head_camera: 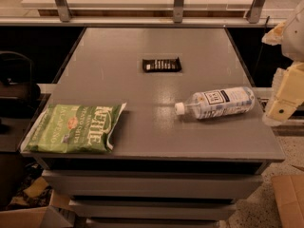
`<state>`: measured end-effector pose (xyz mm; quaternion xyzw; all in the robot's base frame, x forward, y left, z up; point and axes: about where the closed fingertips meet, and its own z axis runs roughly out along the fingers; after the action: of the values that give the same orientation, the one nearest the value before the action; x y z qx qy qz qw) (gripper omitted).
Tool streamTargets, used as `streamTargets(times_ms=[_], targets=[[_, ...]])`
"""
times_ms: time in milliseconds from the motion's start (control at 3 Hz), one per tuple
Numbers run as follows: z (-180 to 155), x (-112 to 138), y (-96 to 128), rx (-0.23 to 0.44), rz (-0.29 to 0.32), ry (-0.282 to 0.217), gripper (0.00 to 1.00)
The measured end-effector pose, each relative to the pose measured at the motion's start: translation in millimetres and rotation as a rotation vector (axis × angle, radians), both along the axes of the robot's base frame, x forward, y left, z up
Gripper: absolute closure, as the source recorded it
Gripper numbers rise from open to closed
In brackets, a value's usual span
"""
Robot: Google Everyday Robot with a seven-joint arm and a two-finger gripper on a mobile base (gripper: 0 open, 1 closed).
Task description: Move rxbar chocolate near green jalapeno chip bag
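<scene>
Hand: the hand (286, 99) is at the right edge of the view, outside the right rim of the table (142, 42) and about level with the bottle; only part of it is in view.
Hand state: open; it touches none of the items on the table.
Rxbar chocolate: the rxbar chocolate (162, 64) lies flat on the far middle of the table, long side across the view, white lettering facing up, nothing touching it.
Green jalapeno chip bag: the green jalapeno chip bag (76, 128) lies flat at the near left corner of the table, well apart from the rxbar chocolate, with its left end at the table edge.
Water bottle: a clear water bottle (216, 103) lies on its side on the right half of the table, white cap pointing left, nearer than the bar and apart from it.
Table: grey flat top carrying all three items.
Floor: a cardboard box (289, 198) stands at lower right beside the table.
</scene>
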<state>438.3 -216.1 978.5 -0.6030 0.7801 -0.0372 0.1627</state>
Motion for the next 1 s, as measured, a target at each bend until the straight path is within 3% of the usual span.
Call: streamTargets(times_ms=[333,667,1000], targets=[[1,0,0,-0.001,0.000,-0.002,0.00],[0,21,3,-0.015,0.082,-0.014,0.00],[-8,61,19,-0.021,0.206,-0.019,0.00]])
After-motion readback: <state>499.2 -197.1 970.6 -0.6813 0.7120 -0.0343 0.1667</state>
